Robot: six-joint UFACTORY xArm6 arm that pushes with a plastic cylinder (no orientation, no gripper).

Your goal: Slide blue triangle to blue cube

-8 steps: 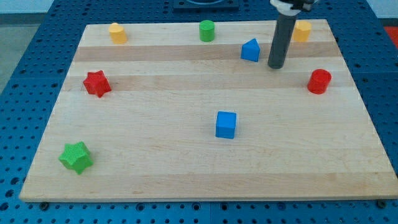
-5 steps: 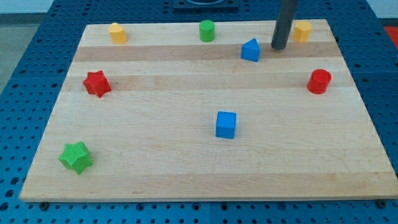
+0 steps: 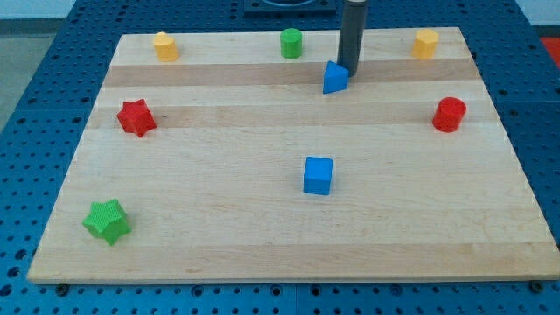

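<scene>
The blue triangle [image 3: 333, 78] lies near the view's top, a little right of the middle of the wooden board [image 3: 289, 227]. The blue cube [image 3: 318, 175] sits well below it, near the board's middle. My tip [image 3: 349, 71] stands right against the triangle's upper right side, touching it. The rod rises straight out of the view's top.
A green cylinder [image 3: 291, 42] and a yellow block [image 3: 164, 45] sit along the top edge, another yellow block [image 3: 425, 43] at top right. A red cylinder [image 3: 449, 115] is at the right, a red star [image 3: 136, 117] at the left, a green star [image 3: 107, 220] at bottom left.
My tip moved toward the board's top edge and then left against the blue triangle at its upper right side. The triangle has shifted left and slightly down and turned.
</scene>
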